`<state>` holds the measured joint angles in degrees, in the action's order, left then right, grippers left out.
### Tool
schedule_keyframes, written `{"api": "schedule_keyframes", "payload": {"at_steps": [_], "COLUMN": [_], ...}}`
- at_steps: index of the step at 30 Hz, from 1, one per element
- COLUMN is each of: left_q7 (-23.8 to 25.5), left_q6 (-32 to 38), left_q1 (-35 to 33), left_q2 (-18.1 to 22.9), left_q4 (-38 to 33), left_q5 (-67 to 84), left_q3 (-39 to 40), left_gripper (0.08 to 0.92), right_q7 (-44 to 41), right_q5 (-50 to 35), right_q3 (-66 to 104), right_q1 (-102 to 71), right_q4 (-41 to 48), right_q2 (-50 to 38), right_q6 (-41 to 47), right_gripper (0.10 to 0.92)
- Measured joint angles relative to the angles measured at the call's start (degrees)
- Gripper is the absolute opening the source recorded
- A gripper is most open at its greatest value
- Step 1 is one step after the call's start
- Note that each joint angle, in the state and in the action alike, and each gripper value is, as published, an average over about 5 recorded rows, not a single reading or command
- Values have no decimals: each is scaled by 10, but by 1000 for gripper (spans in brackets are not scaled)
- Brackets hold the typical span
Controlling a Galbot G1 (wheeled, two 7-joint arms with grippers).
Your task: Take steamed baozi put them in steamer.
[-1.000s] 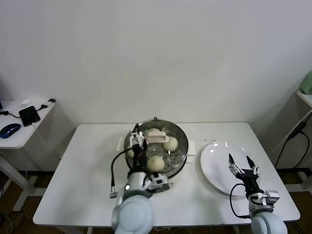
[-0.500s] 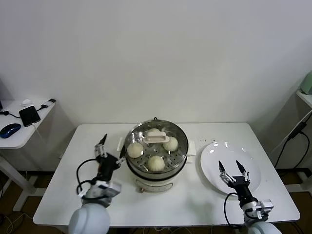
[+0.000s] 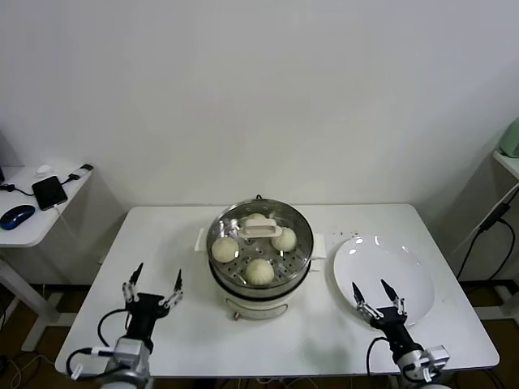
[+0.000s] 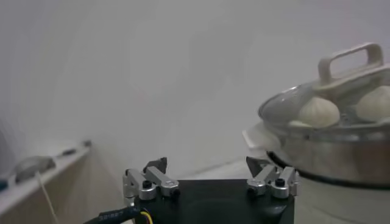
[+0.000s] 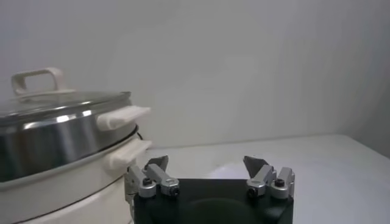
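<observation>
Head view shows your left gripper [image 3: 152, 285] spread wide and empty, high over the white table [image 3: 97, 324], with the shiny round steel steamer [image 3: 259, 271] well to its right. Four cream-white dome buns [image 3: 259, 271] sit inside under a glass lid [image 3: 261, 231]. Your right gripper [image 3: 374, 296] gapes empty beside the flat white plate [image 3: 405, 267].

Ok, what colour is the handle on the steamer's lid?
White, on the clear glass lid; the handle shows best in the left wrist view.
</observation>
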<state>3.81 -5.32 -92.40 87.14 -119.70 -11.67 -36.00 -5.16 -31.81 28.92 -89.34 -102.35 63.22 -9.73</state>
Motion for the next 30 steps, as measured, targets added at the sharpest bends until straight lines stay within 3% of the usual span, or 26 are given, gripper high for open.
{"api": "schedule_keyframes", "payload": {"at_steps": [12, 30], "left_q7": [11, 15], "left_q6": [-18, -36], "left_q1": [-78, -117], "left_q2": [0, 3], "left_q4": [-22, -58], "left_q5": [89, 120], "left_q3": [14, 17], "left_gripper": [823, 823], "right_q7": [26, 56], "right_q5": [-4, 16], "right_q3": [3, 1], "right_q1": [-44, -73], "right_q4": [-68, -132], "right_q2": [-12, -18], "right_q6": [53, 105], "right_gripper": [823, 823]}}
